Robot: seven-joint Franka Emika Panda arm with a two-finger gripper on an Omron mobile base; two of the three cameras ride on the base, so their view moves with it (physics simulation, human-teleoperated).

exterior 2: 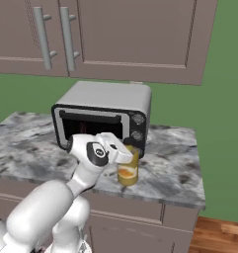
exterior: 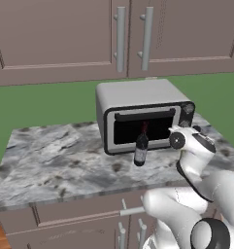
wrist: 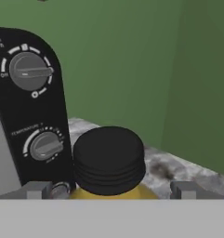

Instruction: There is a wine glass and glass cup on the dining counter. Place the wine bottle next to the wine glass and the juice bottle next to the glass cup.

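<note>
Small marble worktop under brown wall cabinets, against a green wall. Silver toaster oven at the back of that worktop, its dial panel at the right end. Wine bottle, dark with a red neck capsule and pale label, upright just in front of the toaster oven's glass door, untouched. Juice bottle, squat and yellow-orange with a black ribbed cap, upright just in front of the toaster oven's dial panel, near the worktop's front edge. Gripper level with that cap, spread to its widest, one fingertip on each side of the cap with clear gaps, nothing pinched.

Judged progress: early. Neither bottle lifted; both on the toaster-oven worktop rather than the dining counter. Juice bottle apparently first in hand, with closing, lifting, carrying to the glass cup, then the whole run again for the wine bottle and wine glass, left to do.
</note>
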